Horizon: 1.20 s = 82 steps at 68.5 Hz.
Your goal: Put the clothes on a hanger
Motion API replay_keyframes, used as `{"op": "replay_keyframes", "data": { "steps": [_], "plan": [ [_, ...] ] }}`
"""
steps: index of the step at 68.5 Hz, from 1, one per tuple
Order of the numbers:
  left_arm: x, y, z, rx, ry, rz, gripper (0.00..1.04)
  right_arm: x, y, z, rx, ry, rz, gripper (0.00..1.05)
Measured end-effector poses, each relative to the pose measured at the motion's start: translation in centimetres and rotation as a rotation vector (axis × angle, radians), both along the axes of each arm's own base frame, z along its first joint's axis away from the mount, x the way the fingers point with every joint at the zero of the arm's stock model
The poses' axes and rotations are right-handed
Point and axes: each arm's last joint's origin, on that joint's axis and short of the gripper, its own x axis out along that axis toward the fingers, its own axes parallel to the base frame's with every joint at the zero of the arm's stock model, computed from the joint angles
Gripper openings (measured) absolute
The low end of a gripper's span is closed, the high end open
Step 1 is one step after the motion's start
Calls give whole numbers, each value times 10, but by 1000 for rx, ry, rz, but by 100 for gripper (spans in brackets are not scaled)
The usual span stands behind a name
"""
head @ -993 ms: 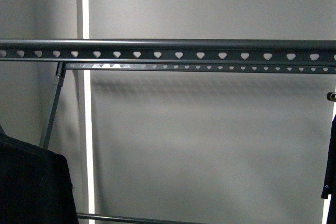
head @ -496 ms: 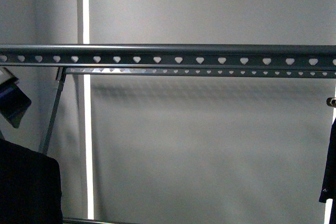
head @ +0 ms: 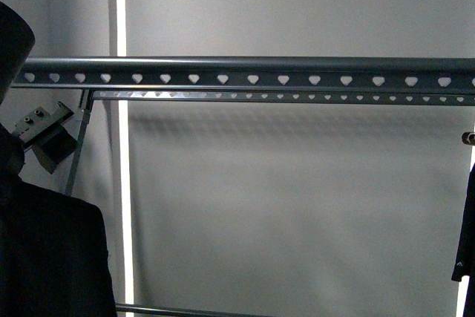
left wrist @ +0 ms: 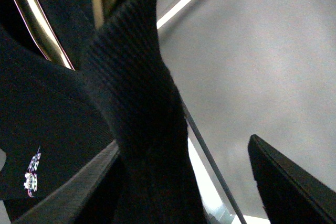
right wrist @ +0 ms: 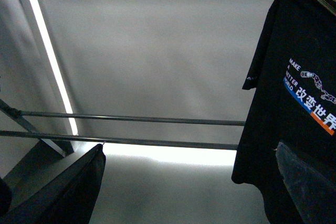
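The rack (head: 252, 72) crossed the upper part of the front view, a row of heart-shaped holes along its rail. At the far right edge hung a black T-shirt (head: 466, 243). In the right wrist view it filled the right side (right wrist: 294, 103), its white, blue and orange print showing. The right tool (right wrist: 189, 148) stood wide open with nothing between its fingers.

A second dark garment (head: 52, 257) filled the lower left of the front view. In the left wrist view its ribbed collar (left wrist: 131, 103) ran down the middle beside a shiny hanger (left wrist: 37, 19). The left tool (left wrist: 184, 145) had its fingers well apart, and the collar lay against one of them, unclamped.
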Motion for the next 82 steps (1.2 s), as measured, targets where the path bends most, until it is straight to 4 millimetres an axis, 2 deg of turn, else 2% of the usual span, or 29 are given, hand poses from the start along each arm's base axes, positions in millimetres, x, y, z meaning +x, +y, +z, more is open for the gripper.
{"op": "replay_keyframes", "data": {
  "steps": [7, 16, 24, 35, 49, 56, 60, 66, 69, 75, 78, 82],
  "plan": [
    [7, 1, 2, 7, -4, 2, 51, 0, 0, 0, 0, 0, 0, 97],
    [6, 1, 6, 18, -8, -26, 19, 0, 0, 0, 0, 0, 0, 97],
    [-2, 0, 4, 8, -7, -64, 4, 0, 0, 0, 0, 0, 0, 97],
    [-23, -3, -4, 26, 25, -165, 4, 0, 0, 0, 0, 0, 0, 97],
    [-66, -10, -9, 44, 68, -384, 4, 0, 0, 0, 0, 0, 0, 97],
    [-92, -16, -9, 63, 92, -578, 4, 0, 0, 0, 0, 0, 0, 97],
    [-108, -20, -6, 86, 101, -746, 4, 0, 0, 0, 0, 0, 0, 97],
    [-123, -22, -2, 133, 97, -933, 4, 0, 0, 0, 0, 0, 0, 97],
    [-131, -19, 0, 161, 102, -1079, 4, 0, 0, 0, 0, 0, 0, 97],
    [-132, -3, 6, 287, 99, -1299, 4, 0, 0, 0, 0, 0, -1, 97],
    [-125, 9, 13, 373, 80, -1373, 4, 0, 0, 0, 0, 0, 0, 97],
    [-108, 25, 25, 582, 16, -1411, 4, 0, 0, 0, 0, 0, 0, 97]
  ]
}}
